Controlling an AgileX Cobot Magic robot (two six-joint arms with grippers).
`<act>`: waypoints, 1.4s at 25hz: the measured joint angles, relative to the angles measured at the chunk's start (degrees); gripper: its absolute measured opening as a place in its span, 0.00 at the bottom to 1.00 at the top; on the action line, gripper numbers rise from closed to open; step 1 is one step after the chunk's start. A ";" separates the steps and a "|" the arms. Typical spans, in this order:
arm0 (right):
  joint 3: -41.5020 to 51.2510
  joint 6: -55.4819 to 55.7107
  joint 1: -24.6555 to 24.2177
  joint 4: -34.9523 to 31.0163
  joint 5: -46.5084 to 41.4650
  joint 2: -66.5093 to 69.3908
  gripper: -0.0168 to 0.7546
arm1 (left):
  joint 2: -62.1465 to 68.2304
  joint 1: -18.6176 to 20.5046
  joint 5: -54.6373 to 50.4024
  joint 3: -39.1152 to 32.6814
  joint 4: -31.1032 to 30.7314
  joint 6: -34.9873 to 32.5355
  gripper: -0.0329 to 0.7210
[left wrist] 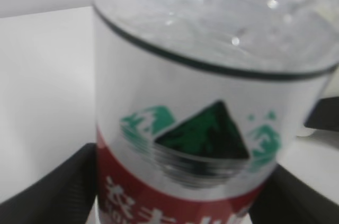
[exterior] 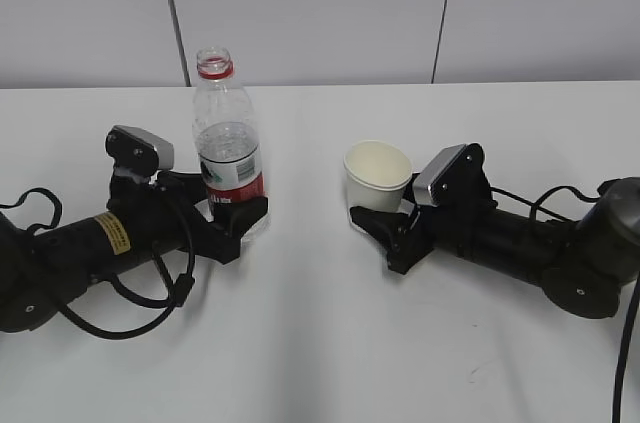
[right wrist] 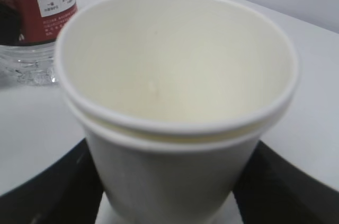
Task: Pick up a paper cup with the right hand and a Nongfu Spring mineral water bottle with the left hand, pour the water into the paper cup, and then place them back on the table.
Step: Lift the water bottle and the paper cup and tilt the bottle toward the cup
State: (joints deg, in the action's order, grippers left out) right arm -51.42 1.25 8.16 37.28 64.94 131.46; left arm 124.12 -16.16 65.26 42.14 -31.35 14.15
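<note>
The Nongfu Spring bottle (exterior: 222,93) stands upright and uncapped on the white table (exterior: 320,343), with water (exterior: 228,146) up to about mid-height. My left gripper (exterior: 238,211) grips its lower part; in the left wrist view the black fingers (left wrist: 63,187) press both sides of the labelled bottle (left wrist: 201,102). The paper cup (exterior: 378,178) stands upright to the right and looks empty. My right gripper (exterior: 378,218) holds it near the base; in the right wrist view the fingers (right wrist: 58,187) flank the cup (right wrist: 175,75), which shows a doubled rim.
A grey panelled wall (exterior: 320,3) runs behind the table's far edge. Black cables (exterior: 150,298) trail beside the left arm and along the right arm (exterior: 560,198). The bottle's base also shows in the right wrist view (right wrist: 37,17), left of the cup.
</note>
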 joint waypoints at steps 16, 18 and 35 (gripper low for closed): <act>0.00 0.00 0.00 0.26 0.12 0.00 0.68 | -1.76 0.00 -2.38 0.00 0.82 -0.07 0.62; 0.00 0.00 0.00 0.89 0.22 0.00 0.68 | -3.15 0.00 -3.16 0.00 1.18 -0.59 0.61; 0.00 0.00 0.00 1.99 0.11 -0.90 0.68 | -14.46 0.00 -22.80 0.21 5.82 -18.57 0.60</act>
State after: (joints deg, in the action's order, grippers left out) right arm -51.42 1.25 8.16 39.27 65.05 130.56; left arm 109.66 -16.16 42.46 42.36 -25.53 -4.43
